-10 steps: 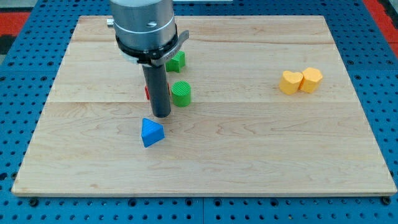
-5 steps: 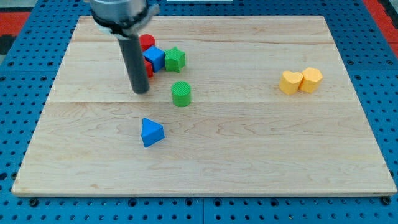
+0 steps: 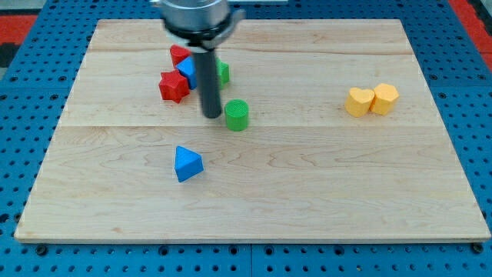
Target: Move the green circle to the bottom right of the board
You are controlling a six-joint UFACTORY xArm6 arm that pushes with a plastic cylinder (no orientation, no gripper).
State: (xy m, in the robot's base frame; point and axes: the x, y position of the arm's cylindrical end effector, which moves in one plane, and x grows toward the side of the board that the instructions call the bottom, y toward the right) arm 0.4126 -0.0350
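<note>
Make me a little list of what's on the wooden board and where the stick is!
tip: my tip sits just to the view's left of the green circle
green circle: near the board's middle, left of centre
blue triangle: alone, below my tip
cluster at upper left: red star, red block, blue block, green block partly behind the rod
yellow blocks: two, and, touching, at the view's right
board: wooden

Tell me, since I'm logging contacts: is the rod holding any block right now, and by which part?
Nothing is held; the rod cannot grip. My tip sits just to the view's left of the green circle, close beside it; actual contact cannot be told.
</note>
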